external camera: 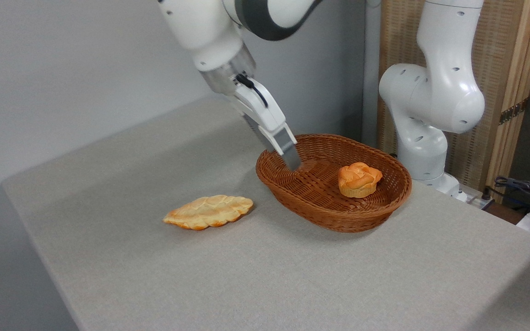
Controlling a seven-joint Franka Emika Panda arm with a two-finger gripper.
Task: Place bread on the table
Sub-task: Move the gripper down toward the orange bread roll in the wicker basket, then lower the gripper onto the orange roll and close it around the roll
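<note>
The bread [360,179], a small round orange-golden bun with a swirled top, sits inside the brown wicker basket [338,220], towards its right side. My gripper [294,164] reaches down at a slant over the basket's left rim, its tips just inside the basket and well to the left of the bread, not touching it. I see the fingers [288,149] edge-on, one hiding the other, so the gap between them does not show. Nothing visible is held. The light-grey table [292,280] carries the basket.
A flat, pale braided loaf [208,211] lies on the table to the left of the basket. The arm's white base [426,138] stands behind the basket at the right. Cables [527,193] lie off the table's far right edge.
</note>
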